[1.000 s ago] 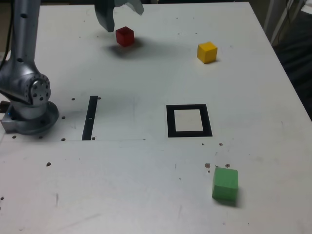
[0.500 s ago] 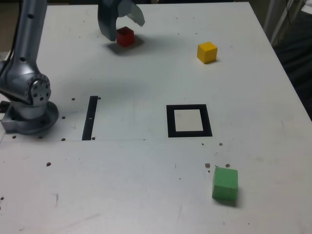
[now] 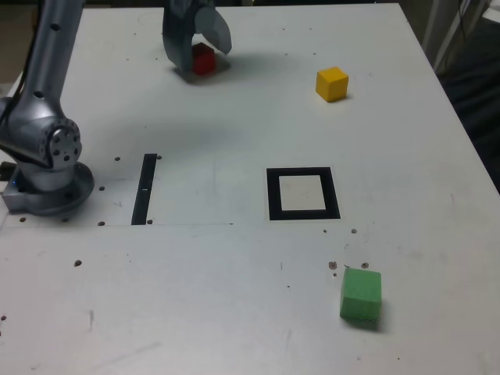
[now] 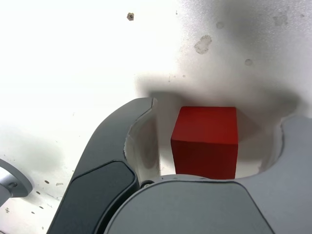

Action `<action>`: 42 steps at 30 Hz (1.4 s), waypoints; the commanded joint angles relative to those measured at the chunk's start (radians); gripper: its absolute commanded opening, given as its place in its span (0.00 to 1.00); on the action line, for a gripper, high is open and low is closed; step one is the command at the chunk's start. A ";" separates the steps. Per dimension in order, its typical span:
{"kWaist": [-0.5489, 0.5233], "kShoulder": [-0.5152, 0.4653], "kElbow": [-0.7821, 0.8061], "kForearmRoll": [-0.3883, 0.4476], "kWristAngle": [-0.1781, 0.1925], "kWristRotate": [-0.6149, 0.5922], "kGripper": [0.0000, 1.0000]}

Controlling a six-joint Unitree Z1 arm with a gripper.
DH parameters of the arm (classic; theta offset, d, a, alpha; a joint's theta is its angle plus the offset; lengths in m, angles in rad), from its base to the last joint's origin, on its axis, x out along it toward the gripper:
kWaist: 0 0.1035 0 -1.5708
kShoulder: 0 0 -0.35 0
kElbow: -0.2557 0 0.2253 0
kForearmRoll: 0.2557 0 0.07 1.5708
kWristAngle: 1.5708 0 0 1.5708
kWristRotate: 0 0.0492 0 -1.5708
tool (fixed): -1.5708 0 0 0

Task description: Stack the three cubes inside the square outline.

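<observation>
- Bench point(image 3: 430, 234): pale, marked surface filling most of the exterior view; no object stands between the pincer and the outline.
- Arm point(image 3: 58, 55): rises from its base at the left edge of the exterior view and reaches along the top.
- Pincer point(image 3: 207, 61): upper left of the exterior view; open, its curved fingers to either side of the red cube, a gap visible on both sides in the wrist view.
- Square outline point(image 3: 275, 195): thick black border, right of centre in the exterior view, its white middle bare.
- Black strip point(image 3: 145, 187): flat, left of centre, and no likely obstacle.
- Green cube point(image 3: 361, 294): lower right; looks the largest of the three and probably the best base. Grasp on opposite upright faces.
- Red cube point(image 3: 204, 59): upper left, on the bench. Probably light and stiff; its smooth faces might slip under a skewed grip. Take it squarely by two opposite sides, low enough for firm contact, with the fingers centred first to avoid a nudge.
- Yellow cube point(image 3: 332, 84): upper right, well apart from the others; likely equally rigid, with room around it for the fingers.
</observation>
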 commanded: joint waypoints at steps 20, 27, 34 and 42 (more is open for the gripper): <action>-0.007 0.009 -0.018 -0.005 0.000 0.000 0.26; -0.029 -0.006 -0.013 -0.001 -0.001 0.006 0.26; -0.096 -0.063 0.022 0.004 0.001 0.011 0.26; -0.223 -0.171 0.117 -0.008 -0.003 0.000 0.26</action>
